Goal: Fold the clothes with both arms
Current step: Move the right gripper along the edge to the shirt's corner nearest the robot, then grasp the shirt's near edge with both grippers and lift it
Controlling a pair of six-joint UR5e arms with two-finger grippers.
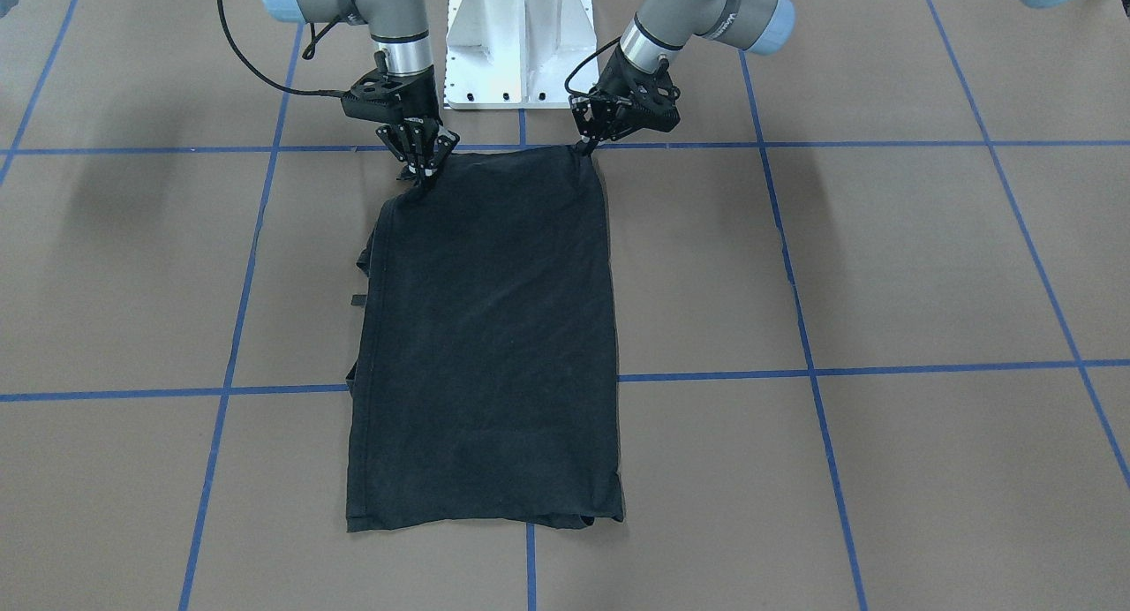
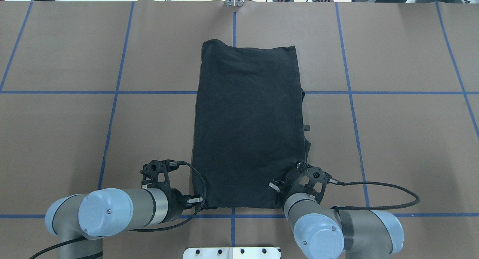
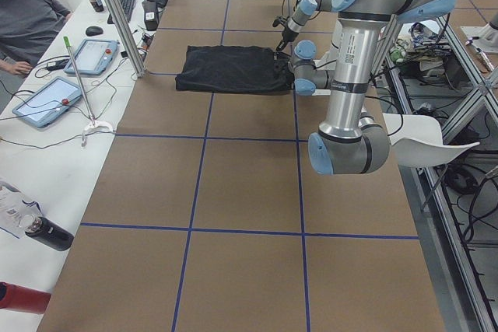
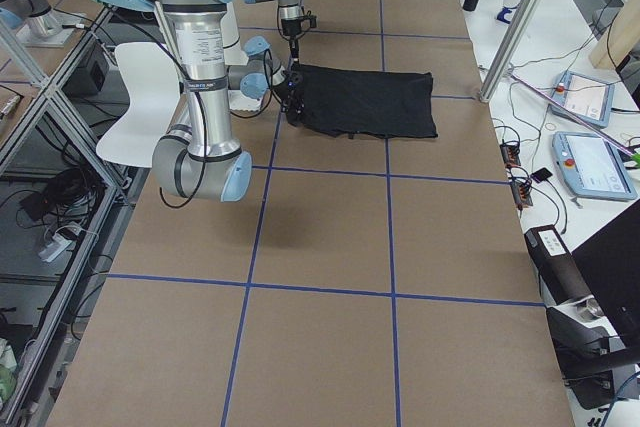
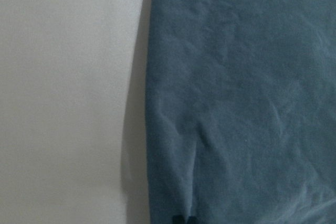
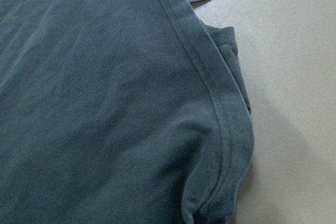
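T-shirt (image 1: pixel 490 346), black, one. It is folded lengthwise into a long panel with the plain side up, and no logo shows. It lies flat at the middle of the table (image 1: pixel 883 267), its long axis running away from the robot and its near short edge close to the white pedestal (image 1: pixel 521 55).

Condition: we note light wrinkles. Along the long edge on the robot's right, a tucked sleeve and a small label tab (image 1: pixel 357 300) peek out.

Grips: the right gripper (image 1: pixel 424 171) is at the near corner on that side, jaws drawn together on the cloth. The left gripper (image 1: pixel 585 146) is at the other near corner, jaws likewise pinched on the fabric. The left wrist view shows a crease running into the fingertips.

Handling, in our judgement: the shirt is light, limp knit with no stiffness. It will sag between two holds and drag on the brown surface, and the stacked layers may slip apart.

Where to hold: we would take the two near corners, catching every layer. We would keep the edge taut between the arms and carry it evenly toward the far hem.
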